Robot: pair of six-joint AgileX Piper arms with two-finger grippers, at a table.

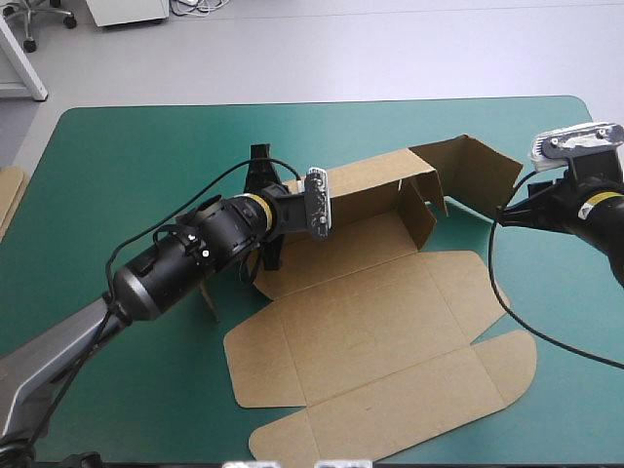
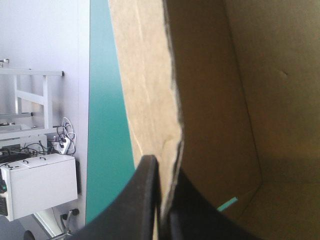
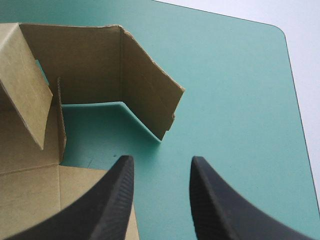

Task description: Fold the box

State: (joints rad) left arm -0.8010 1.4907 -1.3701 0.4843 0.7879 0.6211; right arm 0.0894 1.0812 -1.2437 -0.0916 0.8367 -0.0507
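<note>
nearest the lens, left gripper (image 2: 166,172). clamps a standing wall of the box (image 1: 390,322), black fingers (image 2: 145,200) all but closed with the ragged brown edge nipped between them. extends from the table's left, arm slanting over the teal-green cover (image 1: 136,146) to the sheet's left end.

then the box itself. lies mid-table, a little toward the right side, only partly raised. shows a long back wall upright along the far side, a short inner flap standing at that wall's right end, and an outer end flap angling away beyond it. has the remaining panels and rounded tabs flat on the cover, spreading toward the near edge (plus one narrow brown flap upright under the left arm).

off to the right, right gripper (image 3: 161,162). hovers above bare cover just beside the outer end flap, fingers spread well apart and clear of the board.

at the table's left edge, a sliver of more board (image 1: 8,195).
</note>
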